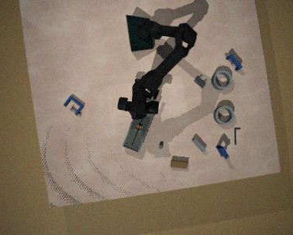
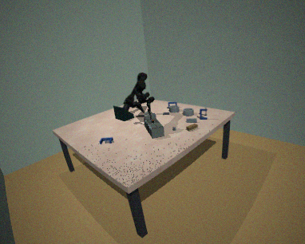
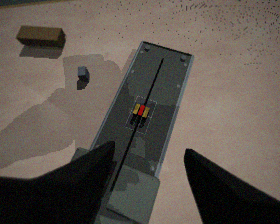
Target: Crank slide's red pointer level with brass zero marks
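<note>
The grey machine point(image 1: 133, 137) point(image 2: 155, 131) point(image 3: 163, 90) is a long box with a dark slot along its top. The red pointer point(image 3: 141, 110) sits between two brass marks, a left one point(image 3: 136, 109) and a right one point(image 3: 146, 113). It looks about level with them in the wrist view; a tiny offset cannot be ruled out. My gripper point(image 3: 149, 150) point(image 1: 138, 111) is open above the machine's near end, its fingers wide apart, one on each side in the wrist view. Nothing shows between the fingertips. The crank and its handle cannot be made out.
A brown block point(image 1: 179, 163) point(image 3: 41, 36) and a small grey piece point(image 1: 161, 144) point(image 3: 83, 74) lie beside the machine. Farther off are two grey rings, one point(image 1: 213, 81) and another point(image 1: 215, 116), a hex key point(image 1: 235, 136), and blue brackets, one point(image 1: 81, 108) on the opposite side.
</note>
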Controlling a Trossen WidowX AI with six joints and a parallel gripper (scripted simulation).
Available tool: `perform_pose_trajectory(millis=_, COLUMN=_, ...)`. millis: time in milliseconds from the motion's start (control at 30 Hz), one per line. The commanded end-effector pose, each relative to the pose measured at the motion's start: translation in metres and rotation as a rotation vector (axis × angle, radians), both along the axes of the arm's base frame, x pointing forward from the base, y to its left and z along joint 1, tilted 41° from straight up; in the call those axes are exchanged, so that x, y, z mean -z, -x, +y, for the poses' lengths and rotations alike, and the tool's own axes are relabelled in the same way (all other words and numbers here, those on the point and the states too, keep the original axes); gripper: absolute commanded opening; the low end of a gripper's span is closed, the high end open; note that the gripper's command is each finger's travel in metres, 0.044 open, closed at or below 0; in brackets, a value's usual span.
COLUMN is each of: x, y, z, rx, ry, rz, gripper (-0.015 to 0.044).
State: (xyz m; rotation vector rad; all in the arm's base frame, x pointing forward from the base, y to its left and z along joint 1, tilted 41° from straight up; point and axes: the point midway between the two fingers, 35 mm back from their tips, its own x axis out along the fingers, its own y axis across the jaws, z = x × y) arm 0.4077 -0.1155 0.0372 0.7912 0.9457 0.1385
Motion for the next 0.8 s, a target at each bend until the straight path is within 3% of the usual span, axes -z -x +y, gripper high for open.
perform_pose_trajectory(millis=0, x=0.0001, y=0.0, z=0.0, rx=0.0, ry=0.001, rz=0.0, gripper=0.0368)
perform_pose_trajectory(millis=100, x=0.0001, y=0.0, z=0.0, rx=0.0, ry=0.001, rz=0.0, gripper=0.044)
perform_pose_trajectory(millis=133, x=0.0001, y=0.0, z=0.0, rx=0.0, ry=0.001, rz=0.0, gripper=0.044)
perform_pose_trajectory(millis=667, x=0.0001, y=0.0, z=0.0, rx=0.0, ry=0.001, rz=0.0, gripper=0.002)
perform_pose_trajectory(millis=767, x=0.0001, y=0.0, z=0.0, rx=0.0, ry=0.001, rz=0.0, gripper=0.0)
